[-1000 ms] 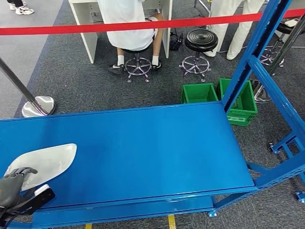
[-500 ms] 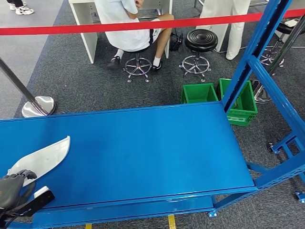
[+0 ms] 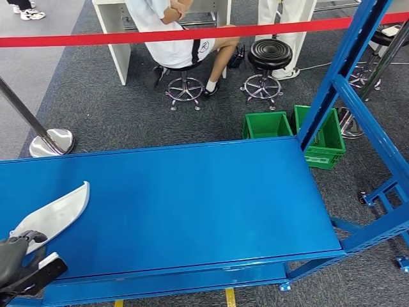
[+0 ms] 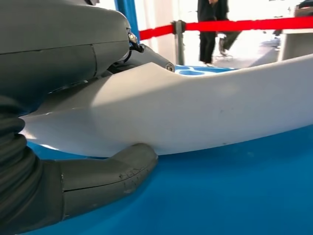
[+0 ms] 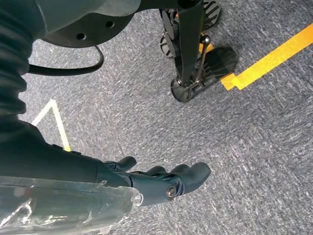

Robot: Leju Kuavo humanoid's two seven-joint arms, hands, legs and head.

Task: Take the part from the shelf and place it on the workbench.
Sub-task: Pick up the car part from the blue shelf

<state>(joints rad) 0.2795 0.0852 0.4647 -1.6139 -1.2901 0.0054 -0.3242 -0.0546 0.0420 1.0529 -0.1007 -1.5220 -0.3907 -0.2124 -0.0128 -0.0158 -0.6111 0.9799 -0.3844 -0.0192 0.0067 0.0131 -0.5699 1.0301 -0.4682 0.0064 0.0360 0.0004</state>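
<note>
We see our left robot hand point(image 3: 16, 259) at the near left corner of the blue surface point(image 3: 193, 198). It holds a long white curved part point(image 3: 55, 212). In the left wrist view the thick thumb point(image 4: 110, 171) presses under the part point(image 4: 184, 112) and the fingers close over its top. The near end of the part is hidden by the hand, and the far end sticks out over the surface. We cannot tell if the part touches the surface. Our right robot hand point(image 5: 162, 178) hangs over grey carpet point(image 5: 239, 147) with its fingers stretched out, holding nothing. A person on a stool point(image 3: 185, 86) sits behind a red tape point(image 3: 193, 32), cut off at the top.
</note>
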